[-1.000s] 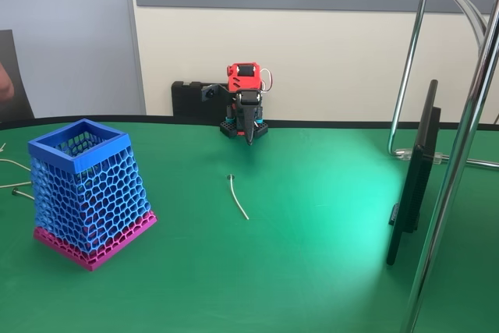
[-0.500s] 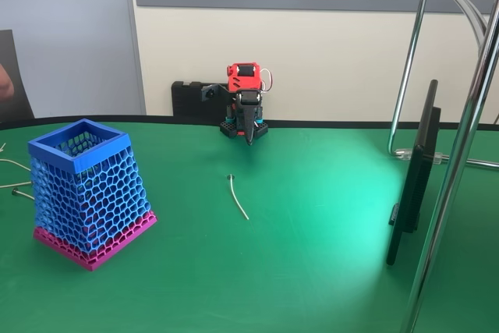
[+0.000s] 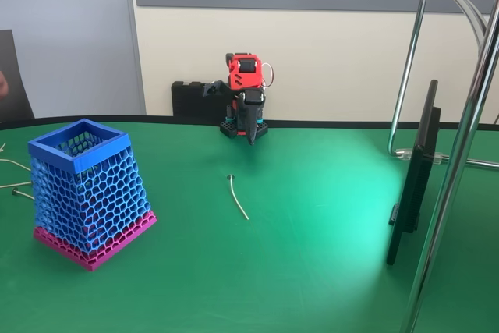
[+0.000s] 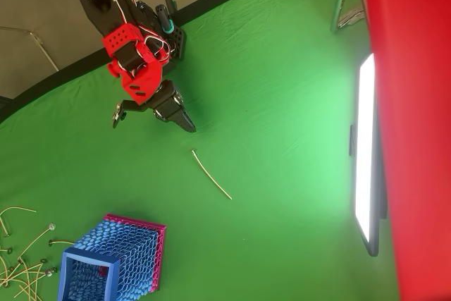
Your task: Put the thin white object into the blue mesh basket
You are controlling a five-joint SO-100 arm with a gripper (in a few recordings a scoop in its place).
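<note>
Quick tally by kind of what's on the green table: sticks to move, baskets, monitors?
Thin, slightly curved white stick with a knobbed end: 1
Tall blue honeycomb-mesh basket with magenta base: 1
Flat black monitor standing edge-on: 1
Total: 3

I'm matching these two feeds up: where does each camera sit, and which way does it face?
Fixed view: low at the table's near edge, facing the arm and its tool before the wall.
Overhead view: above, looking down on the arm, tool and green table.
Both share the thin white object and blue mesh basket.
</note>
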